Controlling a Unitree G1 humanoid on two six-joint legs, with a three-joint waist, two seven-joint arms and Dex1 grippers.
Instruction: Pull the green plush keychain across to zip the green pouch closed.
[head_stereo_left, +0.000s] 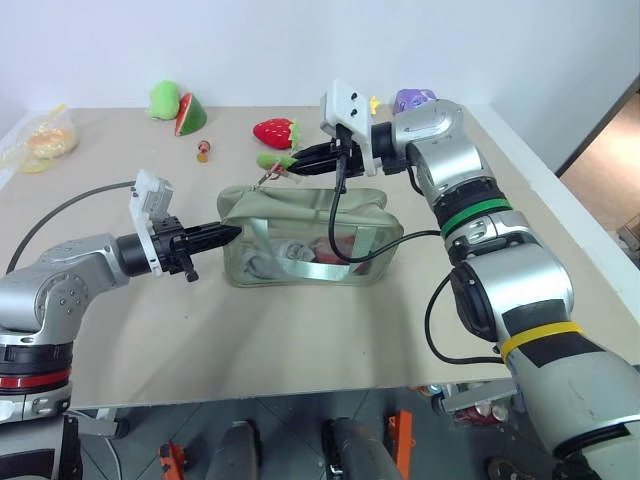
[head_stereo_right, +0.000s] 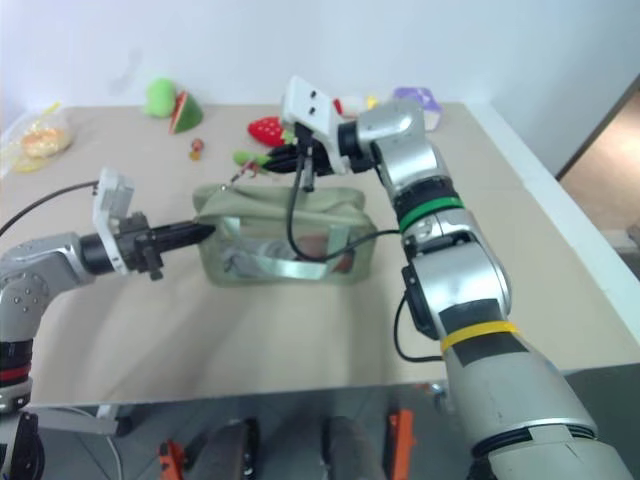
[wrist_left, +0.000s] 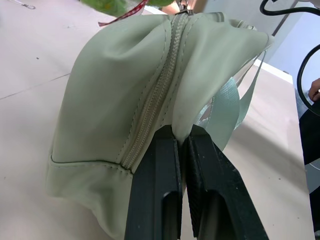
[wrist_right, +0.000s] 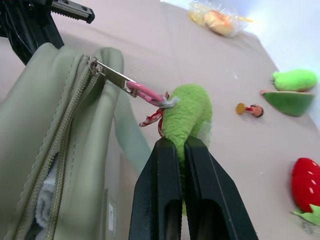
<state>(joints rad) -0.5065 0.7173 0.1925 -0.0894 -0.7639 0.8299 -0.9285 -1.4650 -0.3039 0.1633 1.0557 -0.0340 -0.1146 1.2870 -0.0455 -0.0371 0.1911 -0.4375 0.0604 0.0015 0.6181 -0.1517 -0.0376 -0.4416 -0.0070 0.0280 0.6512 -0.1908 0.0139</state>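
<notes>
Bare counter (head_stereo_left: 300, 340) in front of the green pouch (head_stereo_left: 300, 215), wide open room to the near edge. Left hand (head_stereo_left: 232, 233) closed, pinching the pouch's end fabric beside the zipper. Right hand (head_stereo_left: 277, 170) closed on the green plush keychain (wrist_right: 187, 112), just behind the pouch's top, zipper pull stretched taut from it. Behind the pouch: strawberry plush (head_stereo_left: 275, 131), watermelon slice (head_stereo_left: 189, 114), clear bag (head_stereo_left: 40, 143) near the far counter edge.

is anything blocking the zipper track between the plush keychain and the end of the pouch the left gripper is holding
Nothing visible does. The right gripper is shut on the green plush keychain, whose zipper pull sits on the green pouch. The left gripper pinches the pouch's end, beside the zipper, not on it.
</notes>
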